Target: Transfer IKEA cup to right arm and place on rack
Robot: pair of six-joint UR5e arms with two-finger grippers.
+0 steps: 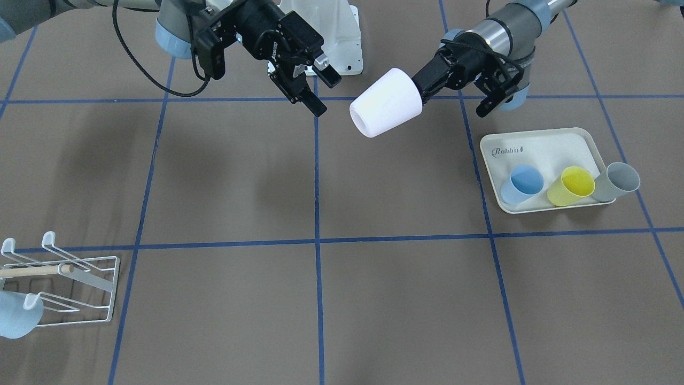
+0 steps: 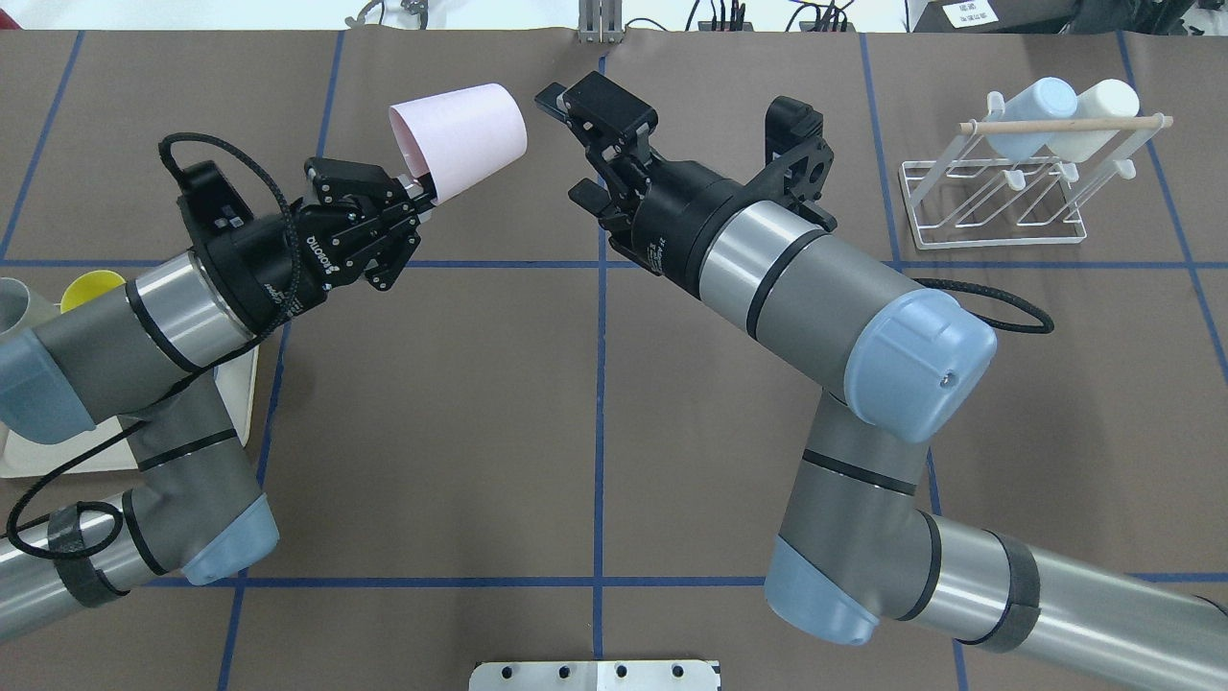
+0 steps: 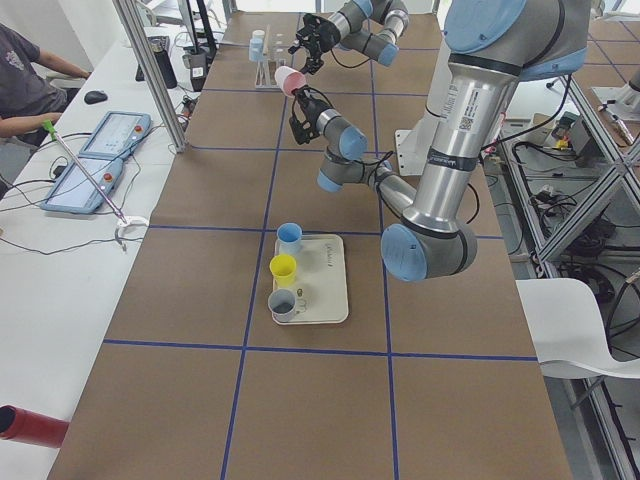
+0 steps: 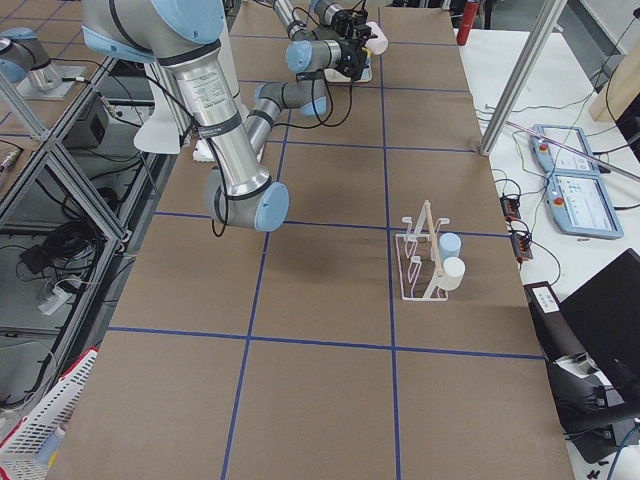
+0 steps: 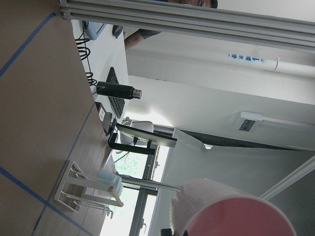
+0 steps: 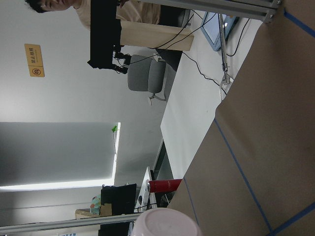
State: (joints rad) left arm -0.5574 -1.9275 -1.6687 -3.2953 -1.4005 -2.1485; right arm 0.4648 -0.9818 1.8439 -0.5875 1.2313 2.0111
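From the front: pale cup (image 1: 386,102) up in the air over the counter (image 1: 224,176), pinched at one end by the left gripper (image 1: 422,90). Right gripper (image 1: 322,90) just beside it, spread wide, not touching. Three spare cups (image 1: 573,185) on a tray (image 1: 539,147).

From above: same pinch, same small gap. Two hung cups (image 2: 1031,120) on the rack (image 2: 998,206).

From the left side: too small to tell much.

From the right side: rack well apart from the pale cup.

From the left wrist: pale cup big and close.

From the right wrist: just its round end, low down.

Picking up and lifting: done. Left to do, by the look of it: grab with the right gripper, let go with the left, carry over, hang on the rack.
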